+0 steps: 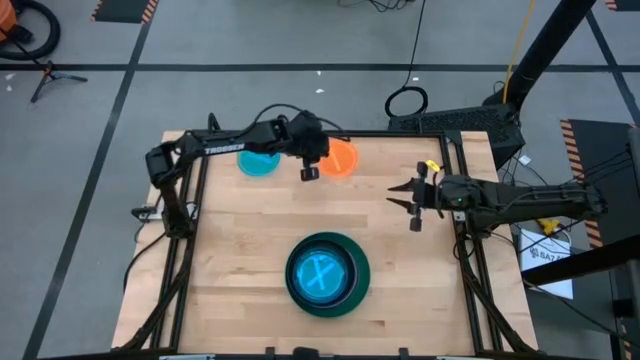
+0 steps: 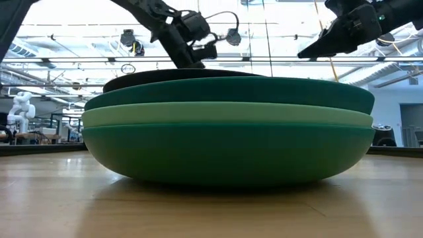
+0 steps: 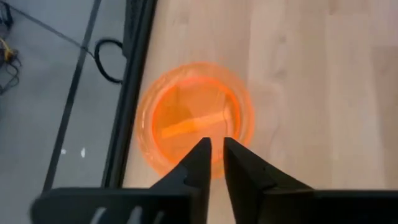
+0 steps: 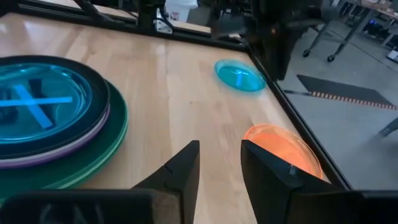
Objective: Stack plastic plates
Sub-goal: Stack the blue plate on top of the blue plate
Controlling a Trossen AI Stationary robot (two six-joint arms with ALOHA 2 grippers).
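A stack of plates rests near the table's near edge, green plates at the bottom, then purple and black, with a translucent cyan plate on top. A small orange plate and a small cyan plate lie flat by the far edge. My left gripper hangs above the orange plate's left rim; its fingers stand a narrow gap apart and hold nothing. My right gripper is open and raised to the right of the orange plate.
A black frame rail runs along the far edge just behind the two small plates, and side rails border the table. Bare wood lies between the stack and the small plates.
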